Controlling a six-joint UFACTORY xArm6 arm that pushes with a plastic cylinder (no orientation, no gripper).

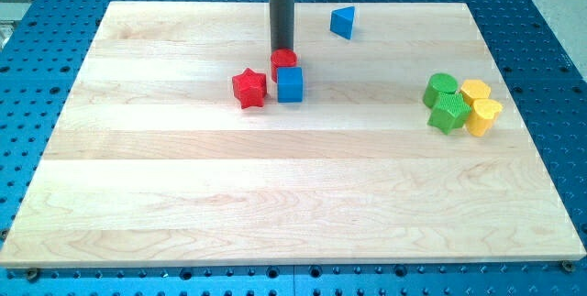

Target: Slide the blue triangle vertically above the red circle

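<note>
Blue triangle (342,23) sat at upper centre, right of my tip (282,49), which touched the red circle (283,59); no gripper to judge.

I can read no text, label, brand, number or sign anywhere on the board or blocks.

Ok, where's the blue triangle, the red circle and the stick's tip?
blue triangle (343,23), camera view, middle of its front face
red circle (283,58), camera view, its top
my tip (282,49), camera view, rod's very end
</note>
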